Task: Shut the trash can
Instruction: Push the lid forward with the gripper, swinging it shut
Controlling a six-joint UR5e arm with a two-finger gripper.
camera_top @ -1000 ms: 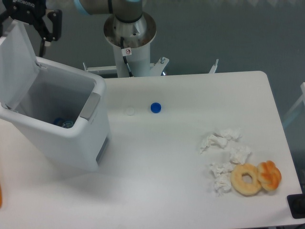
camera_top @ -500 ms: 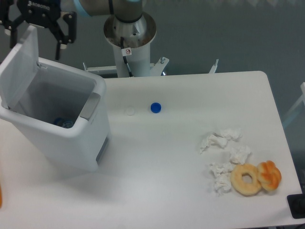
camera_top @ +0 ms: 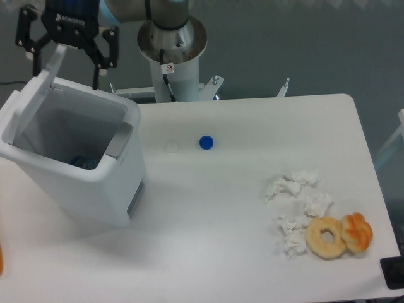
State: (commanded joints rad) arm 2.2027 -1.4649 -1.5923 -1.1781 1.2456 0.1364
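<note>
Nearest me at 4 o'clock I see a doughnut (camera_top: 326, 237) and crumpled tissues (camera_top: 298, 203) on the tabletop (camera_top: 252, 252). A blue bottle cap (camera_top: 206, 142) lies mid-tabletop. At 9 o'clock stands the trash can (camera_top: 76, 165), its lid (camera_top: 33, 98) raised and tilted. At 11 o'clock my gripper (camera_top: 66, 66) hangs released, fingers spread, straddling the lid's top edge.
</note>
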